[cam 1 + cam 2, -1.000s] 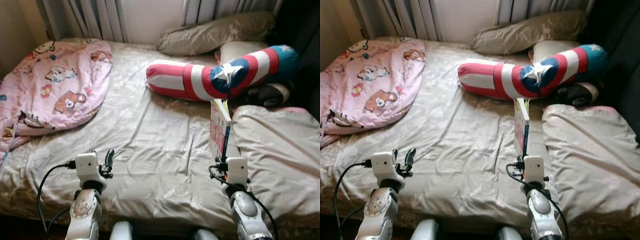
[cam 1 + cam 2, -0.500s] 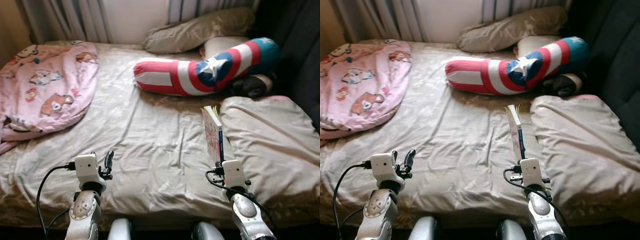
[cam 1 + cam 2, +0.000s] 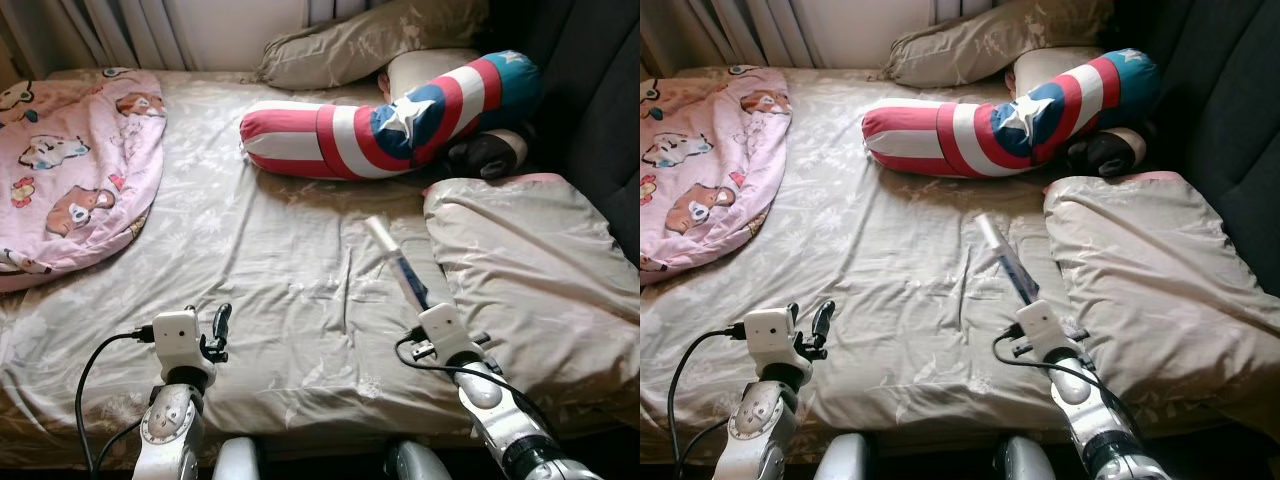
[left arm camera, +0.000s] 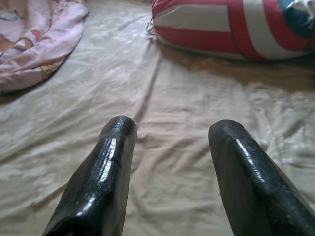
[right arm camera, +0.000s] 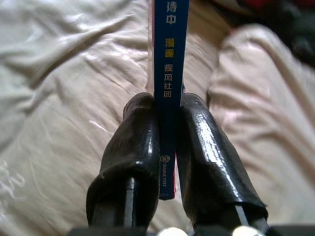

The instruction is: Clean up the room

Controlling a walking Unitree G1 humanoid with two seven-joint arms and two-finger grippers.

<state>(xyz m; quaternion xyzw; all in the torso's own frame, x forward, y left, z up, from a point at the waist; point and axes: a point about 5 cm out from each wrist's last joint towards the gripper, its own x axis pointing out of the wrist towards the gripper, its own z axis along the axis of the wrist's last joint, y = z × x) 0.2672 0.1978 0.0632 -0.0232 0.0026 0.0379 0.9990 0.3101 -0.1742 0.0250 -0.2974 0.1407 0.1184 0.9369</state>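
Holding thin blue-spined book over bed, right gripper jaws clamped; left gripper jaws apart above bed.

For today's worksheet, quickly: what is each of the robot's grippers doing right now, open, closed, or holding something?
Left gripper: open, empty, above the bedsheet.
Right gripper: closed on a thin book, gripping its blue spine.

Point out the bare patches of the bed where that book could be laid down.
Widest free patch: the sheet between the pink blanket and the beige pillow, below the striped bolster. The right gripper grips the book beside it. The left gripper hangs open. The headboard corner, with stacked pillows, is crowded.
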